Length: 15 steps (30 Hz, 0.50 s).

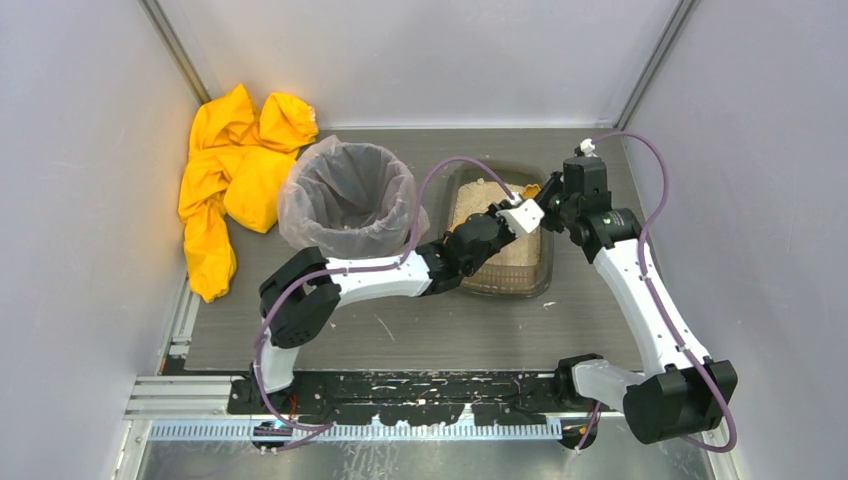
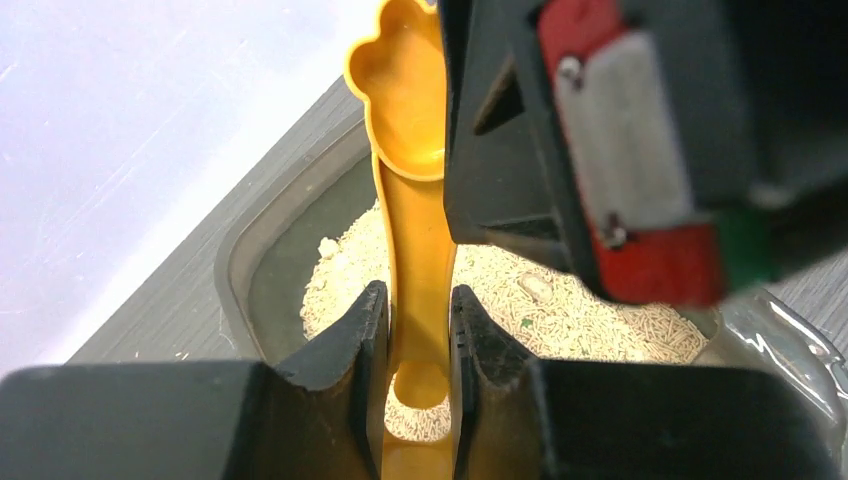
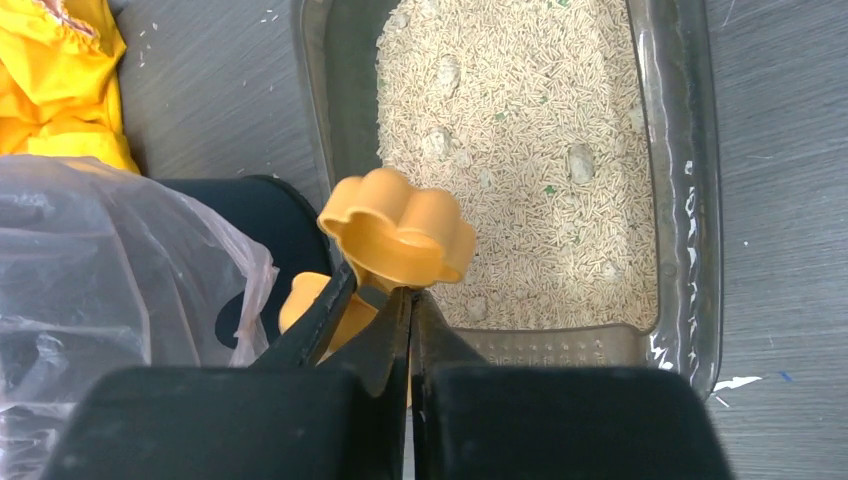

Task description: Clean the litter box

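A dark wood-grain desk [image 1: 420, 330] sits between pale grey walls. The litter box [image 3: 690, 200] lies at its far side, right of the lined bin [image 1: 350, 195]. The left arm stretches rightward over the box, its pincer [image 2: 418, 305] clamped on the orange scoop [image 2: 415, 230] handle. The right arm bends inward. Its pincer [image 3: 408, 300] is clenched just under the scoop's paw-shaped end, though whether it grips the scoop is unclear.
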Tool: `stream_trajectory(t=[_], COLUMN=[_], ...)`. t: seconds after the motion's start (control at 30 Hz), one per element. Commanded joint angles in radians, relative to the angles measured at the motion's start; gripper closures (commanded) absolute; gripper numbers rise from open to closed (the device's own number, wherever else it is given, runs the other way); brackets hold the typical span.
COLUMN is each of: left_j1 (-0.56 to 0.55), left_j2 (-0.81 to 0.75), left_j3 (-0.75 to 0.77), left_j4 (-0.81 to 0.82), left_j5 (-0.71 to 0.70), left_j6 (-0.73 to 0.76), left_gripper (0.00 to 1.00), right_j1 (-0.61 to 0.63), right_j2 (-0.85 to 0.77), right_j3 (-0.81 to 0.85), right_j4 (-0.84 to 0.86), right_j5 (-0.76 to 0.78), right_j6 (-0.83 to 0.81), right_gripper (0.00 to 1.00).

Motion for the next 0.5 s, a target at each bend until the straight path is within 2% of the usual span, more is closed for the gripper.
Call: stream_trajectory(t=[0.0, 0.3, 0.33, 0.43, 0.47], left_j1=[0.005, 0.004, 0.005, 0.004, 0.004], left_j2=[-0.059, -0.089, -0.090, -0.086, -0.086], left_j3=[0.012, -0.033, -0.031, -0.029, -0.033], left_j4=[0.075, 0.096, 0.088, 0.074, 0.081], left_j5=[-0.001, -0.056, -0.050, -0.035, -0.034], left_j6=[-0.018, -0.006, -0.008, -0.016, -0.018], left_gripper=[1.00, 1.00, 1.00, 1.00, 1.00], right_j1=[0.004, 0.004, 0.003, 0.004, 0.004], right_j2=[-0.023, -0.003, -0.005, -0.030, -0.040], right_j3=[-0.003, -0.020, -0.021, -0.034, -0.034], right_j4=[0.039, 0.081, 0.083, 0.110, 0.109], right_j5=[0.023, 0.019, 0.018, 0.007, 0.017], right_j6=[-0.006, 0.005, 0.010, 0.021, 0.027], right_gripper=[0.99, 0.99, 0.94, 0.44, 0.34])
